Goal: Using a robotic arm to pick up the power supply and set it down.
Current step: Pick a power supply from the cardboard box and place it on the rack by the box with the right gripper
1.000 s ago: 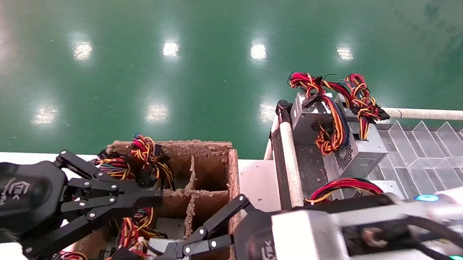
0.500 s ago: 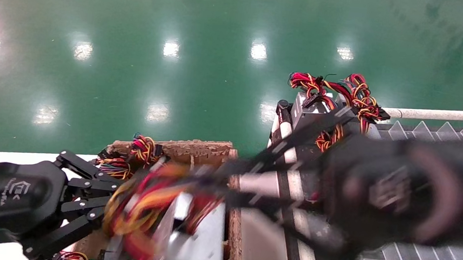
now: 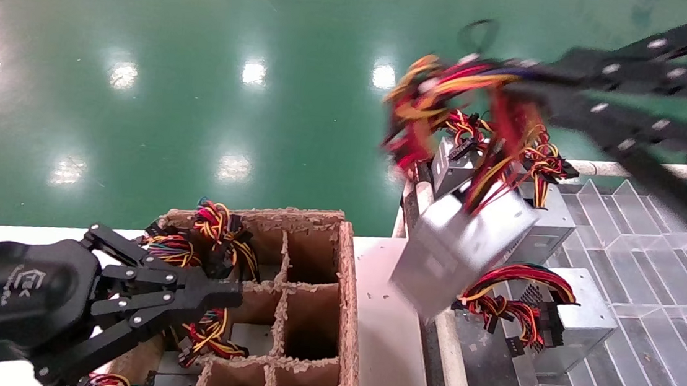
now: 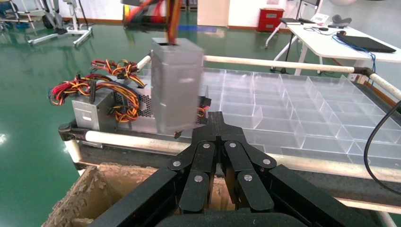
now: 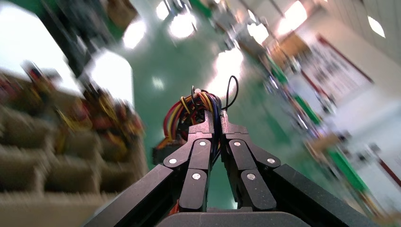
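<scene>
A glossy green floor (image 3: 204,81) surrounds the clear-divider tray (image 3: 656,245). The right gripper (image 3: 514,93), raised high, pinches the wire bundle (image 5: 198,106); the power supply (image 3: 460,247) dangles below its jaws. The left gripper (image 3: 229,295), closed and empty, rests over the cardboard crate (image 3: 310,289).

Right gripper (image 3: 517,87): reaching in from the upper right, raised high, fingers (image 5: 208,124) pinching together on a wire bundle. Left gripper (image 3: 229,295): sitting low at the lower left, fingers (image 4: 218,124) pressing together, gripping nothing.
</scene>
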`<move>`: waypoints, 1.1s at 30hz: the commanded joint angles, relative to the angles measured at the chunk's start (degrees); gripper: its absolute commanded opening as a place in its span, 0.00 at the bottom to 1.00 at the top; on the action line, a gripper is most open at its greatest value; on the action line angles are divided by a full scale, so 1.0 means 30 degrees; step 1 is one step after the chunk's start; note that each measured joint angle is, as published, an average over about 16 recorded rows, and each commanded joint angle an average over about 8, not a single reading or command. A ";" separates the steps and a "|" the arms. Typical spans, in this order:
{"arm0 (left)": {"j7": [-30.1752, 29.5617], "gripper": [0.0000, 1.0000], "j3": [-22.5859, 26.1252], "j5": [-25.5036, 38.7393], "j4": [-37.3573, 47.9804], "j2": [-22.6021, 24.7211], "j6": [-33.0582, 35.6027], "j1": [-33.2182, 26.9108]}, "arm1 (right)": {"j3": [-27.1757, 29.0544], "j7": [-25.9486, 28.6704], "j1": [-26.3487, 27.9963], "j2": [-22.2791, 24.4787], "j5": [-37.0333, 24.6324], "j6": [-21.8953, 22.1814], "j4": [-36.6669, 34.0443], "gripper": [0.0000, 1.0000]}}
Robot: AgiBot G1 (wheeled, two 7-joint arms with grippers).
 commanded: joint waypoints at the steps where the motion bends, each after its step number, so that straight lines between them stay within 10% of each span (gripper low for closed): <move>1: 0.0000 0.00 0.0000 0.0000 0.0000 0.0000 0.0000 0.0000 | 0.0114 -0.0018 0.0088 0.0544 -0.0498 0.0343 -0.0141 0.00; 33: 0.0001 0.00 0.0001 -0.0001 0.0000 0.0000 0.0000 0.0000 | -0.0864 -0.0060 -0.2056 -0.1987 -0.2374 0.5087 -0.5291 0.00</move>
